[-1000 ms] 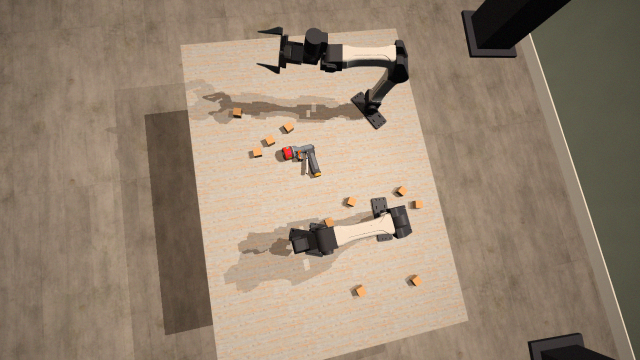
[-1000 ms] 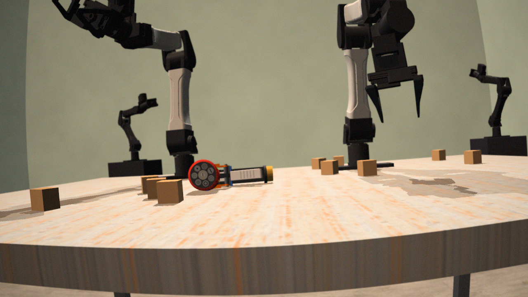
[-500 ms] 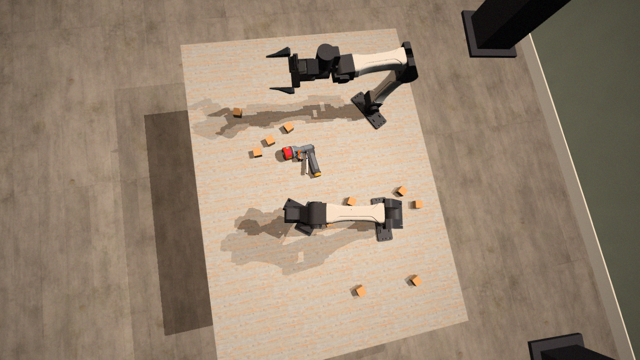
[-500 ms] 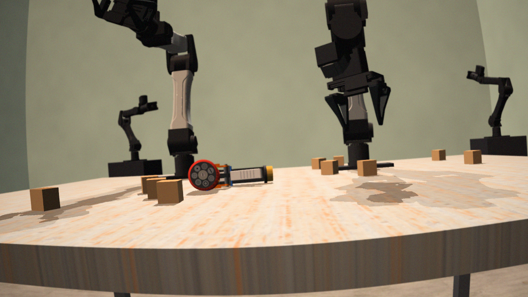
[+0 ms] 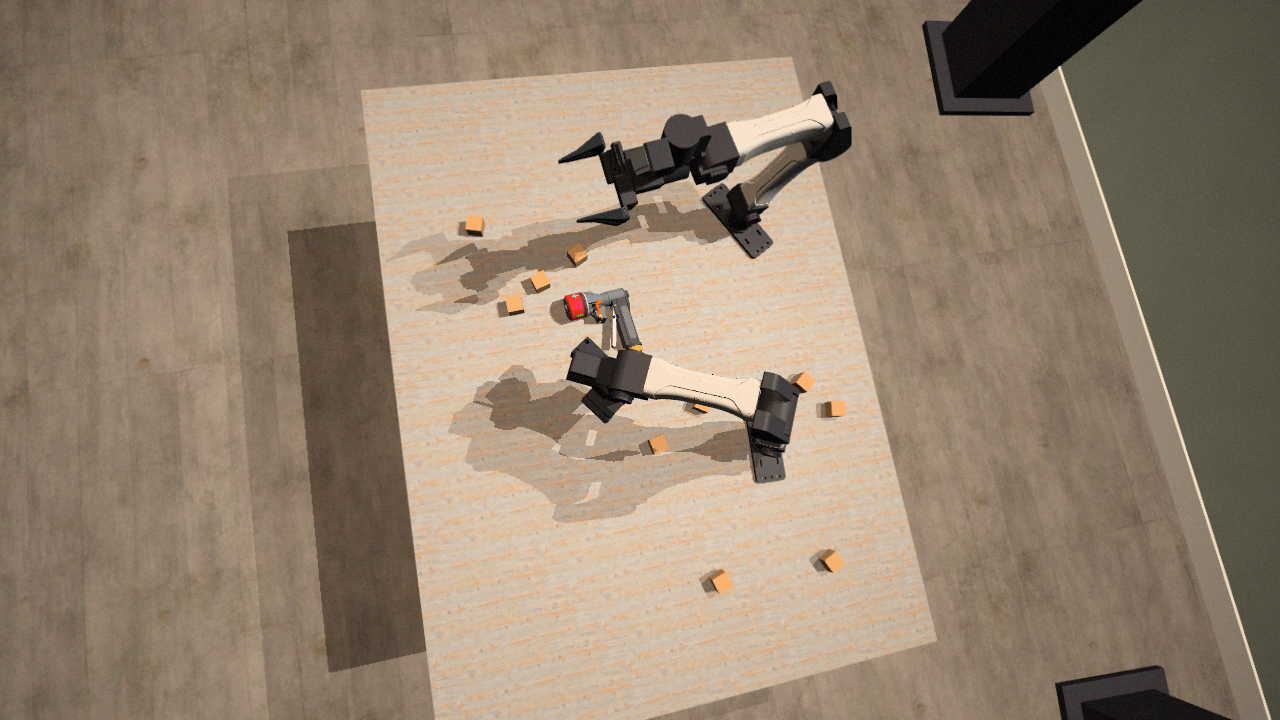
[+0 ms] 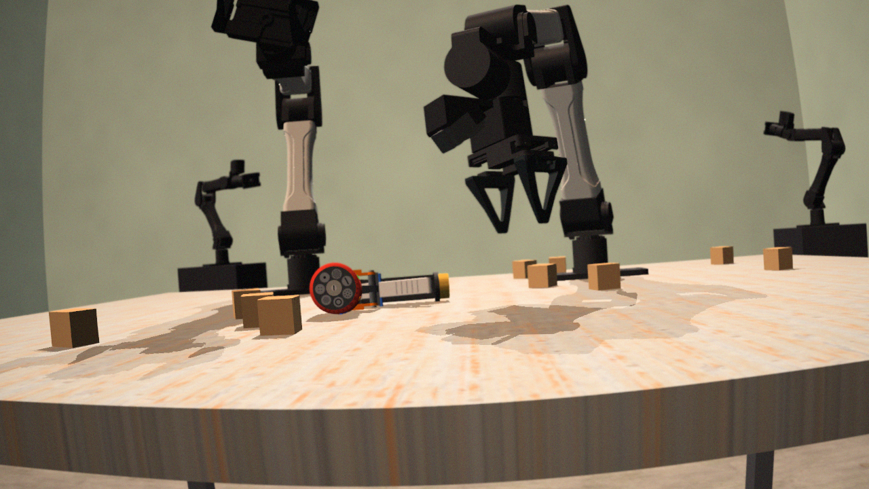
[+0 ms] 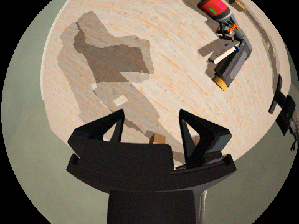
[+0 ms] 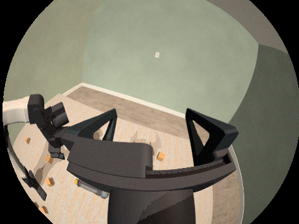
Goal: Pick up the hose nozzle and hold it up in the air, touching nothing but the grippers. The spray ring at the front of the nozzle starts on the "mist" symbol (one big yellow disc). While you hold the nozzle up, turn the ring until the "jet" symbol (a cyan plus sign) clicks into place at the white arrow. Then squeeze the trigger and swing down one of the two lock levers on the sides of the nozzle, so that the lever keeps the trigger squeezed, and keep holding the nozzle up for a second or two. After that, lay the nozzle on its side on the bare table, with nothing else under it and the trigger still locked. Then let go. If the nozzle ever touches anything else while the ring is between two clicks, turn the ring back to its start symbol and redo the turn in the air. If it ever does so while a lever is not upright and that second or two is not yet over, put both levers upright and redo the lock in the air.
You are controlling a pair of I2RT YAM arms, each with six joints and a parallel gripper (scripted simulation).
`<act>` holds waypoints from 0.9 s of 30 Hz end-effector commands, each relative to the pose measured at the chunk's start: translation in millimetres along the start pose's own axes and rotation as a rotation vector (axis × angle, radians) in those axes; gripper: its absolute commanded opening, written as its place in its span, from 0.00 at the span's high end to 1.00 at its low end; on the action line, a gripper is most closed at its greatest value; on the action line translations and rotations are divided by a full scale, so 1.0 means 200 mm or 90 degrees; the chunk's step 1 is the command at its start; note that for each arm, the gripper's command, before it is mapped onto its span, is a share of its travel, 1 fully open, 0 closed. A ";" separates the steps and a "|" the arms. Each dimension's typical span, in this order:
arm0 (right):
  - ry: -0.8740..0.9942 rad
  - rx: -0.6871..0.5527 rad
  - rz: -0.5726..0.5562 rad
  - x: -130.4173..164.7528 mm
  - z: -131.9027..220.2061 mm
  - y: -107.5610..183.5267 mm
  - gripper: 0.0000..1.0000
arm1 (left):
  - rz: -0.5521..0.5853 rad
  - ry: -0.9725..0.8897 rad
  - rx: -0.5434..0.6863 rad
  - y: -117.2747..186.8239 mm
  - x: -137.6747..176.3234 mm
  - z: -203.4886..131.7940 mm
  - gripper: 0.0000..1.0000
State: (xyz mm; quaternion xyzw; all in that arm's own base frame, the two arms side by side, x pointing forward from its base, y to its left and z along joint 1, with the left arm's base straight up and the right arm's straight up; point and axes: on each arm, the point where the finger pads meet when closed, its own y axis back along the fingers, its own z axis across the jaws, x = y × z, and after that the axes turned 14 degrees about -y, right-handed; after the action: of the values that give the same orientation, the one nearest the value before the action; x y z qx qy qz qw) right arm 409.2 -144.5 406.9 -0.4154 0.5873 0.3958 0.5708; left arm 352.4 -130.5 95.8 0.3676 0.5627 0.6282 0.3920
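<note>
The pale, orange-streaked wooden tabletop point(image 5: 501, 573) point(image 6: 461, 377) point(image 7: 174, 62) point(image 8: 78, 205) carries the hose nozzle point(image 5: 629, 320) point(image 6: 404, 288) point(image 7: 237, 62) point(image 8: 91, 188), lying on its side. Small orange-brown cubes are scattered around it, three of them near the nozzle's red ring point(image 5: 574, 306) point(image 6: 354, 302) point(image 7: 215, 7).
</note>
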 end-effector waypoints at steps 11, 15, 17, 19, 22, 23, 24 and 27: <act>-0.109 -0.118 0.002 -0.02 0.35 0.20 0.00 | -0.033 -0.166 -0.033 0.01 -0.37 -0.23 0.22; -0.140 -0.147 0.009 -0.02 0.44 0.27 0.00 | -0.037 -0.222 -0.037 0.00 -0.46 -0.34 0.22; -0.155 -0.174 0.014 -0.01 0.50 0.31 0.00 | -0.039 -0.249 -0.039 -0.01 -0.51 -0.40 0.22; -0.167 -0.179 0.019 -0.01 0.53 0.33 0.00 | -0.043 -0.268 -0.044 0.00 -0.54 -0.44 0.22; -0.171 -0.184 0.013 -0.03 0.54 0.34 0.00 | -0.049 -0.268 -0.050 0.03 -0.54 -0.43 0.22; -0.172 -0.190 0.024 0.01 0.56 0.35 0.00 | -0.038 -0.284 -0.041 -0.02 -0.56 -0.48 0.22; -0.171 -0.206 0.022 -0.01 0.58 0.37 0.00 | -0.041 -0.289 -0.042 -0.01 -0.57 -0.50 0.22; -0.181 -0.221 0.003 -0.06 0.61 0.40 0.00 | -0.048 -0.311 -0.037 -0.01 -0.61 -0.56 0.22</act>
State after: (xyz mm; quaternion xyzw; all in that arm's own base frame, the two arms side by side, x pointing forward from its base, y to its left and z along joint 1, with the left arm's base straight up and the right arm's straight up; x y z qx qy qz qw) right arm 384.1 -12.8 402.5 -0.4350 0.4502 0.5417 0.5609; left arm 303.2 -266.3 74.1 0.4794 0.4578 0.5358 0.5229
